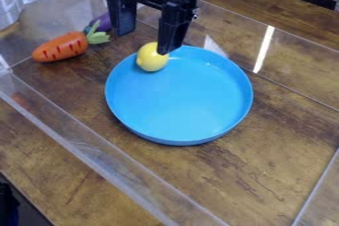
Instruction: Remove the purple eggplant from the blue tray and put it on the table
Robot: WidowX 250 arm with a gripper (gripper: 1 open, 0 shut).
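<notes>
End effector (150,34) points down at about 12 o'clock of the blue tray (199,126), fingers spread apart, nothing between them. Purple eggplant (99,27) lies on the surface (265,185) beside the carrot (59,48), at 10 o'clock, outside the rim, so placement looks done. Yellow lemon (151,58) sits inside the tray near the rim.

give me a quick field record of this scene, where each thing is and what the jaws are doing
gripper: jaws open, pointing down, empty
purple eggplant: on the table behind the gripper, outside the tray, partly hidden
blue tray: on the table
yellow lemon: inside the tray at its far-left rim
orange carrot: on the table, left of the tray, beside the eggplant
</notes>
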